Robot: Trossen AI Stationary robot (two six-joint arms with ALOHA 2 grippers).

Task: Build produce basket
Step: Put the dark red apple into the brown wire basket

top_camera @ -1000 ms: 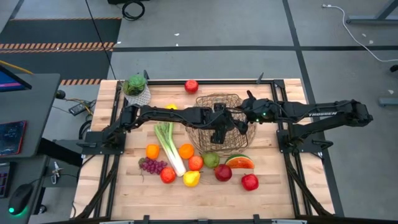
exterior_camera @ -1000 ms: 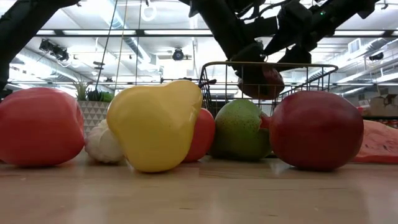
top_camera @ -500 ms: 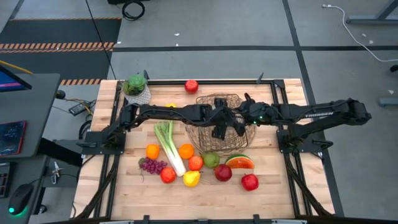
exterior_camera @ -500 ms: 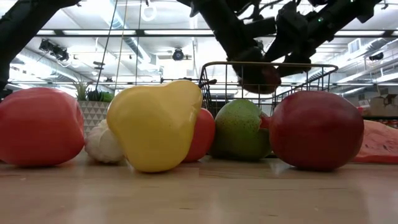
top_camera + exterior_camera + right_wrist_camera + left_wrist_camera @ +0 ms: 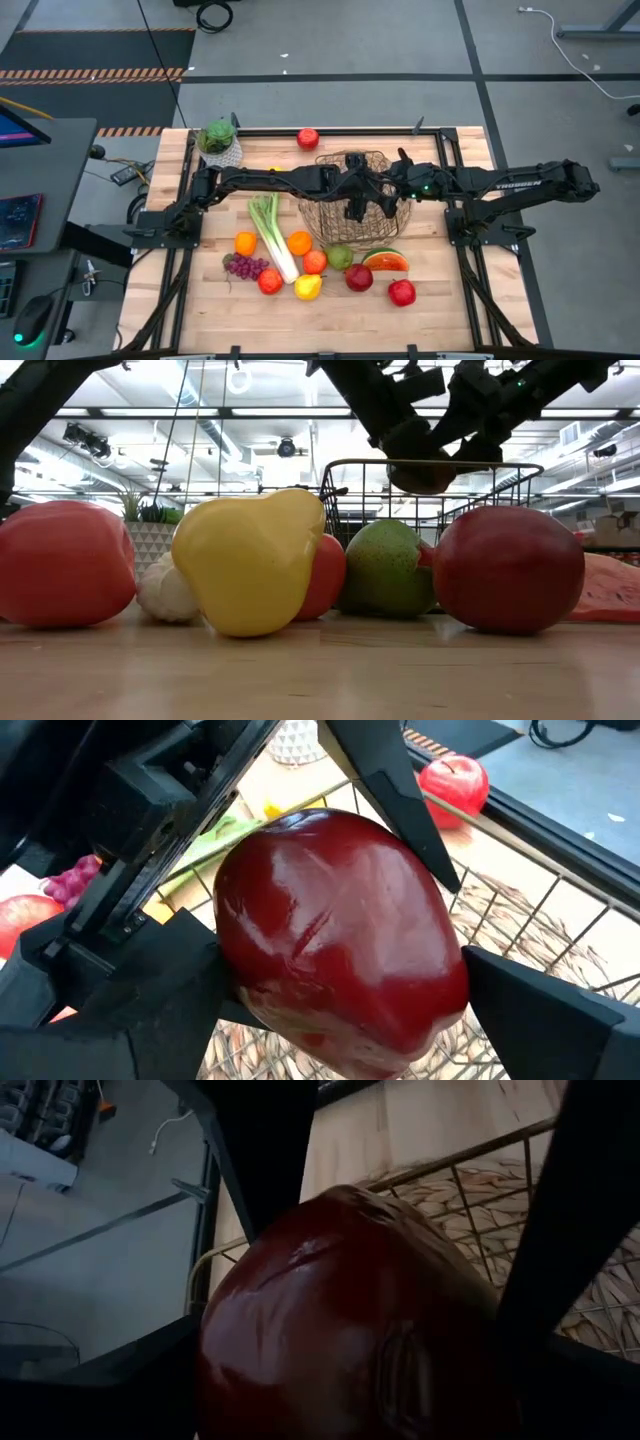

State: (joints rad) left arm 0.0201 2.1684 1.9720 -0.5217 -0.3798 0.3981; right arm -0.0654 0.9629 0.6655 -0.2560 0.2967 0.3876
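The basket [image 5: 340, 230] sat near the middle of the worktop [image 5: 440, 300], and both arms met right above it. From where I stood the main worry was the handover. The left gripper [image 5: 358, 200] and the right gripper [image 5: 383, 192] each had their fingers spread wide and pressed against the same dark red apple [image 5: 340, 930], which hung above the rim rather than resting inside. The apple was round and glossy, so if one arm pulled away while the other's hold was weak, it could have slipped. A drop would probably have landed in the basket, but it might have bounced off the wire rim. With the two arms so close together, their fingers might also have knocked or snagged the weave and shoved the light basket sideways.

As for contents, I saw only bare weave in the basket, though the arms hid part of it. The rest of the produce lay outside on the worktop: the leek [image 5: 272, 235], the watermelon slice [image 5: 385, 262], the pear [image 5: 340, 257] and the grapes [image 5: 245, 266].
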